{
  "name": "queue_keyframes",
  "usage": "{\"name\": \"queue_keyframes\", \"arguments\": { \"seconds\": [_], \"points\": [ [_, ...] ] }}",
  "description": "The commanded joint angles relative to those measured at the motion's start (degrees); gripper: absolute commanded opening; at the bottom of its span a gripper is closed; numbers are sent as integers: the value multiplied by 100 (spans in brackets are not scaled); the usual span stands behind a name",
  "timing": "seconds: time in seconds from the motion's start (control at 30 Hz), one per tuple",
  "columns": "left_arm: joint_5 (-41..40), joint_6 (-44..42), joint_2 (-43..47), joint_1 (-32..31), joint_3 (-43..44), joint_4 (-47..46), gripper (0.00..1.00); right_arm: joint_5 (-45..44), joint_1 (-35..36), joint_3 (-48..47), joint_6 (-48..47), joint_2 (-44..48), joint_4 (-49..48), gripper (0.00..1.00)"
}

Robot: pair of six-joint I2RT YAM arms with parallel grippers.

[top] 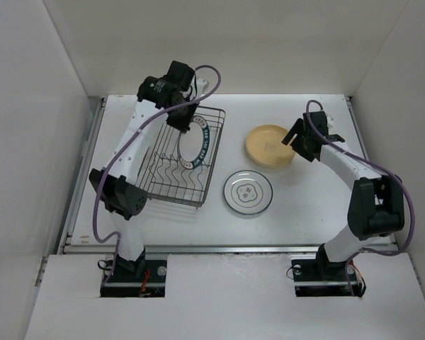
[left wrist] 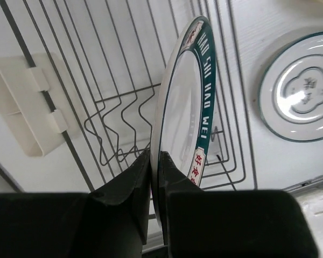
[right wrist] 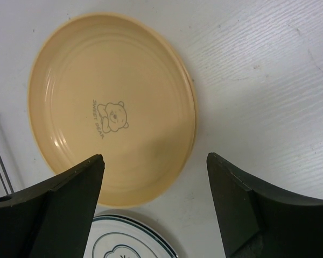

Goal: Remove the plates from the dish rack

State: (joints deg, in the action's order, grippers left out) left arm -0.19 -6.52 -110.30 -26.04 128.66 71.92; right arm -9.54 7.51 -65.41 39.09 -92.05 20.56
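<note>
The dark wire dish rack stands left of centre; it fills the left wrist view. A white plate with a wide dark-teal rim is held up above it. My left gripper is shut on that plate's rim, one finger on each face. A tan-yellow plate and a white plate with a thin dark ring lie flat on the table right of the rack. My right gripper is open and empty, hovering over the tan plate's near edge.
The white ringed plate also shows in the left wrist view and at the bottom of the right wrist view. White walls enclose the table on three sides. A cream plastic fitting lies beside the rack.
</note>
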Motion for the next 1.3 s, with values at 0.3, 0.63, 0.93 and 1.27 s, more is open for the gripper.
{"name": "queue_keyframes", "arguments": {
  "seconds": [0.3, 0.63, 0.93, 1.27],
  "points": [
    [3517, 91, 458, -392, -210, -636, 0, 330, -21, 519, -95, 1514, -61, 82],
    [3894, -262, -1063, -1078, -377, -380, 0, 383, -21, 995, -95, 2217, -8, 82],
    [3368, -262, -1792, -1078, -122, -381, 40, 383, -21, 1171, -147, 2429, -8, 82],
    [808, -455, -673, -1263, 134, -274, 100, 435, -21, 1171, -200, 2429, -61, 82]
  ]
}}
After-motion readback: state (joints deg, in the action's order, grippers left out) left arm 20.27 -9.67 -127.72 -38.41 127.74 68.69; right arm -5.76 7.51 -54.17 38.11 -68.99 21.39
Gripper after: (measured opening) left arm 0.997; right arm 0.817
